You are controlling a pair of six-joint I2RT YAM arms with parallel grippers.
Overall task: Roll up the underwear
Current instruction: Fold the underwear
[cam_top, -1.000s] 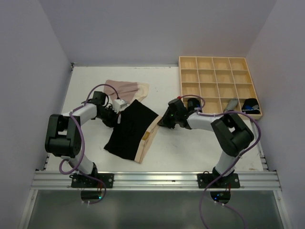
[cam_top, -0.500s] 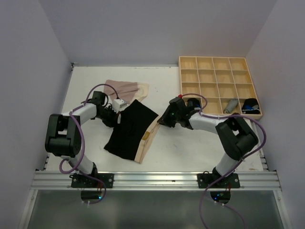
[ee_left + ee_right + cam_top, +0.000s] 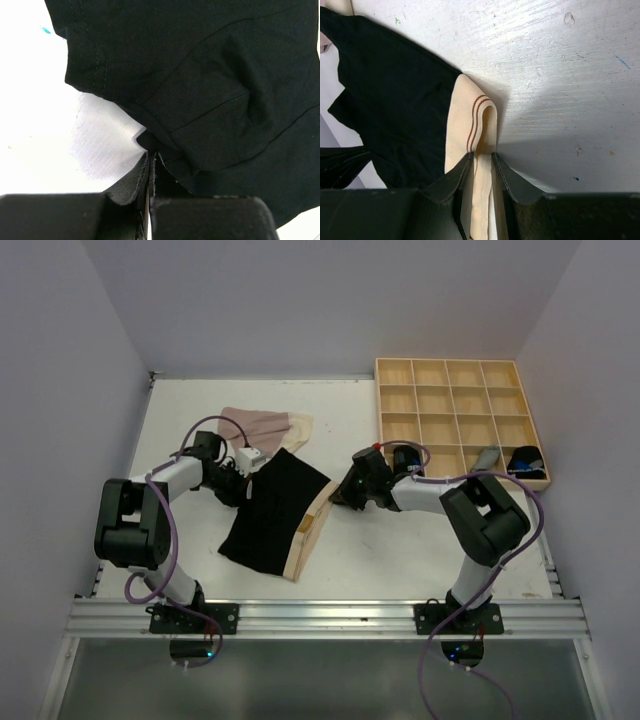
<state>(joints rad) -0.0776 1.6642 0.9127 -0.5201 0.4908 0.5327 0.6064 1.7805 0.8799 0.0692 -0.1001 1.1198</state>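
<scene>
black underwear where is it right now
Top view: the black underwear lies left of centre, between the left gripper and the right gripper, near the beige-pink garment.

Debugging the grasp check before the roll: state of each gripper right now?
Left gripper: closed, pinching the black underwear at its edge.
Right gripper: closed on that garment's beige waistband.

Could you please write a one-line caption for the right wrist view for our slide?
Right gripper pinching the folded beige band of the black underwear on the white table.
</scene>
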